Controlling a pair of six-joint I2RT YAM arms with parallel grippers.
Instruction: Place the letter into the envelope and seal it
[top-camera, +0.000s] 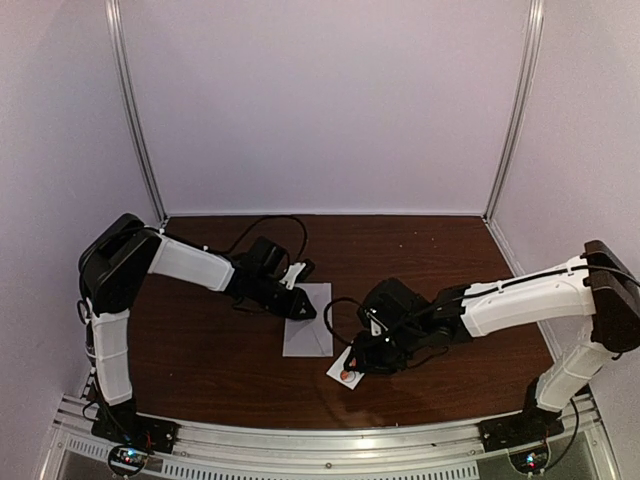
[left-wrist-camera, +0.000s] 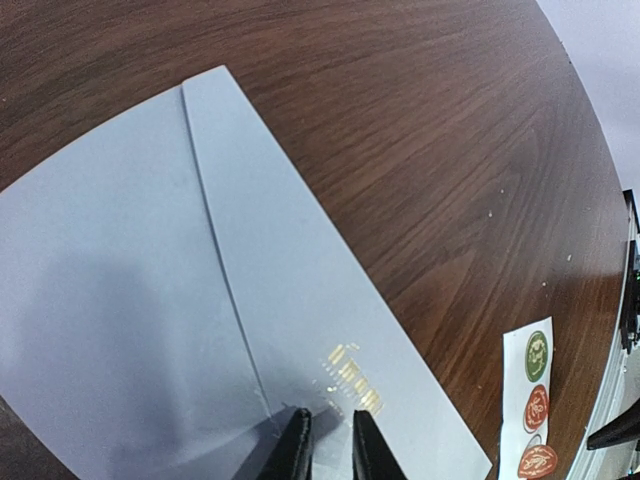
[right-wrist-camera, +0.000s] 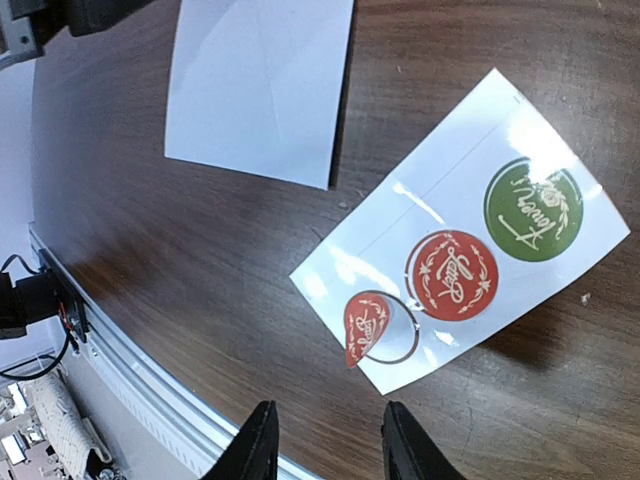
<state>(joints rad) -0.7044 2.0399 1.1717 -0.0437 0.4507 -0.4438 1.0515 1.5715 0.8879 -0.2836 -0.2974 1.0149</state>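
The pale grey envelope (top-camera: 308, 335) lies flat near the middle of the brown table, its flap edge running diagonally across it (left-wrist-camera: 215, 250), with small gold print near the flap tip. My left gripper (left-wrist-camera: 330, 425) rests its tips on the envelope beside that print, fingers almost together and nothing between them. My right gripper (right-wrist-camera: 325, 440) is open, just above the table at the white sticker strip (right-wrist-camera: 460, 240). A red sticker (right-wrist-camera: 362, 328) on the strip is half peeled and curled up. The letter shows in no view.
The strip also carries a whole red sticker (right-wrist-camera: 451, 275) and a green one (right-wrist-camera: 533, 210). An aluminium rail (top-camera: 320, 440) borders the near table edge, close to my right gripper. A black cable (top-camera: 270, 225) loops behind the left arm. Pale walls enclose the table.
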